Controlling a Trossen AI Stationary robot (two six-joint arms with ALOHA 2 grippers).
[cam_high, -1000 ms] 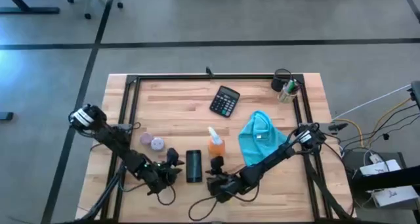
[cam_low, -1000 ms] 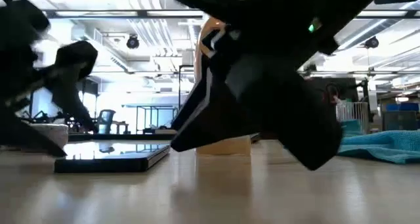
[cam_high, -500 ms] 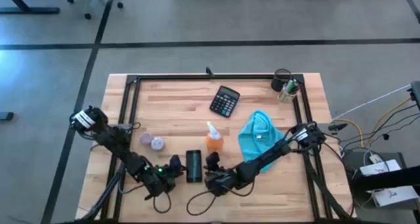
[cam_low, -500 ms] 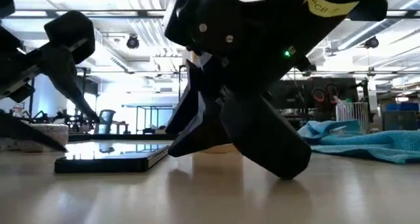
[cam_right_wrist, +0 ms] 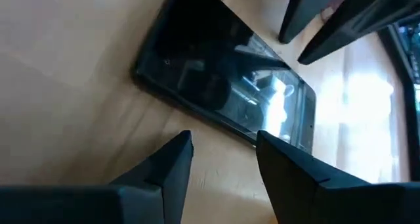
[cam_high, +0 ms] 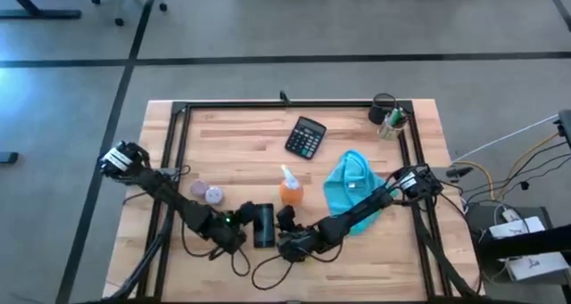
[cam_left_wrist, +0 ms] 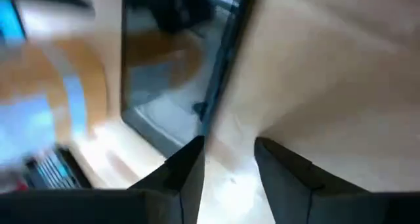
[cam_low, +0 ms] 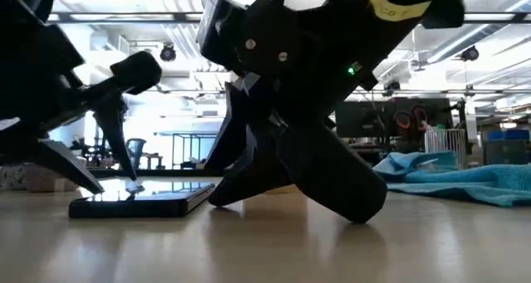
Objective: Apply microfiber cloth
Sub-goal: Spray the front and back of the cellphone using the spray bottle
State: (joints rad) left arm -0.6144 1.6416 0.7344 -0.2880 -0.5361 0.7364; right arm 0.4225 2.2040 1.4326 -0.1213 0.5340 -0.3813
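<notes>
The turquoise microfiber cloth (cam_high: 350, 186) lies crumpled on the table right of centre, and my right arm crosses its near edge. It shows far right in the low view as the cloth (cam_low: 465, 179). A black phone (cam_high: 263, 228) lies flat near the front edge. My left gripper (cam_high: 245, 220) is open at the phone's left side, its fingers (cam_left_wrist: 190, 168) next to the phone's edge (cam_left_wrist: 220, 86). My right gripper (cam_high: 284, 235) is open, low at the phone's right side, looking across the phone (cam_right_wrist: 223, 99). My left gripper has one fingertip (cam_low: 129, 182) down at the phone's screen (cam_low: 141, 192), slanting in from the table's left. Whether it touches the glass cannot be told. My right gripper touches nothing.
An orange spray bottle (cam_high: 290, 190) stands just behind the phone. Two small round things (cam_high: 207, 192) lie to the left. A calculator (cam_high: 305, 136) and a cup of pens (cam_high: 388, 119) sit at the back. A black frame (cam_high: 294, 106) borders the table.
My left gripper has moved toward the table's right, up to the phone, and its fingers have come down over the phone's left end. My right gripper has shifted a little left and farther in, closer to the phone. The cloth and phone have stayed put.
</notes>
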